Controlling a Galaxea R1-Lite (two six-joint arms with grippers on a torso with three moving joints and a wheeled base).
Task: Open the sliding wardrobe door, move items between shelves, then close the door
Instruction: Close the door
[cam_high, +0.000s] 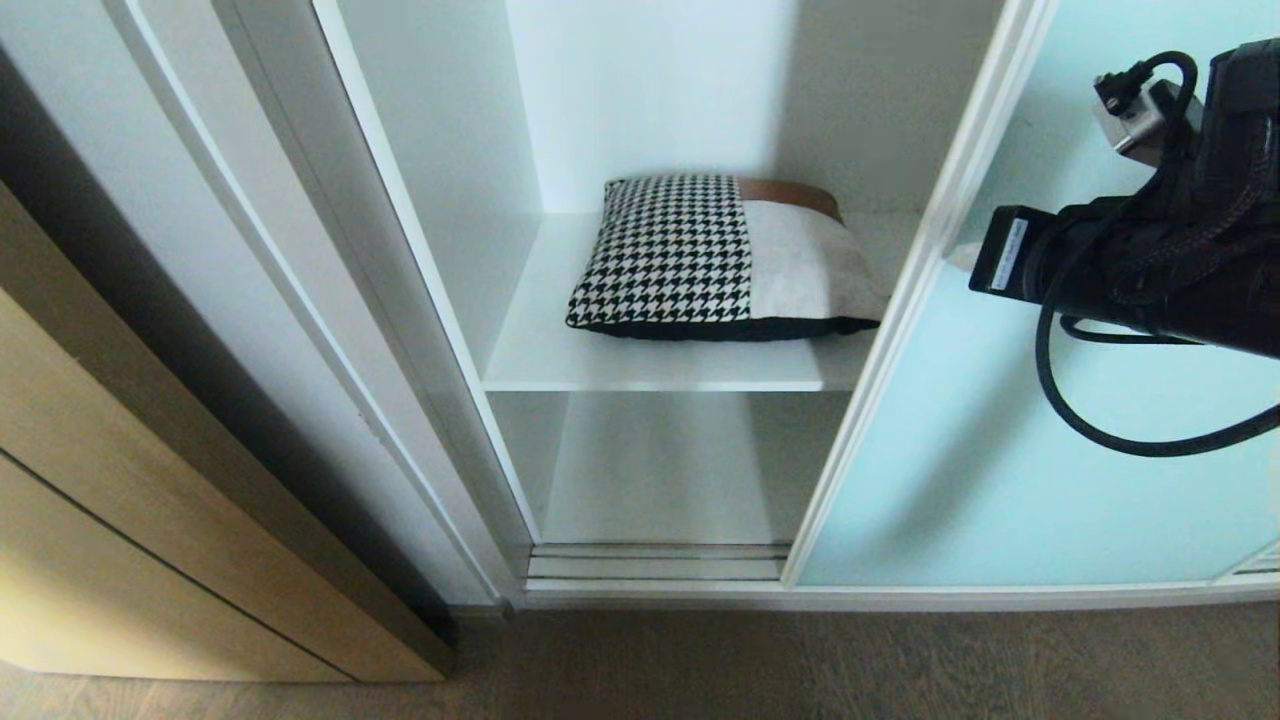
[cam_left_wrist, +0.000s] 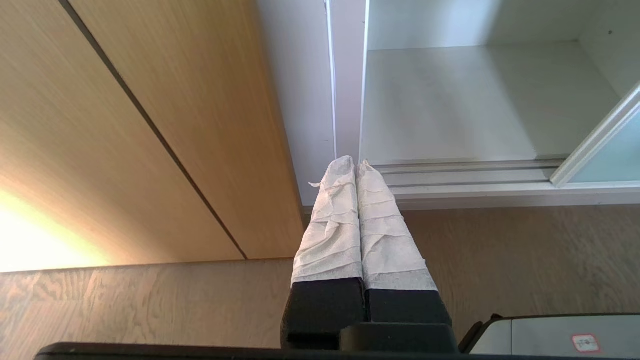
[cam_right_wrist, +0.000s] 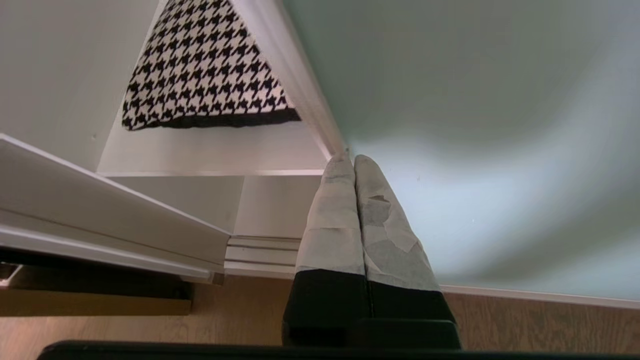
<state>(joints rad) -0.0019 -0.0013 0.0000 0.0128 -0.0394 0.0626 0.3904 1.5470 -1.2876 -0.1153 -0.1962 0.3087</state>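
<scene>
- A white wardrobe stands on a brown wood floor (cam_high: 900, 660), with a light wooden cabinet (cam_high: 120, 520) on its left.
- The blue glass door (cam_high: 1000, 480) is slid to the right, so the shelves show.
- The cushion (cam_high: 715, 258) lies flat on the upper shelf (cam_high: 650, 370). The lower shelf (cam_high: 660, 480) has nothing on it.
- The right gripper (cam_right_wrist: 354, 161) is near the door's white frame (cam_right_wrist: 295, 85), in front of the cushion. Its fingers are pressed together and hold nothing.
- The left gripper (cam_left_wrist: 356, 164) hangs well back from the wardrobe, fingers together, holding nothing.
</scene>
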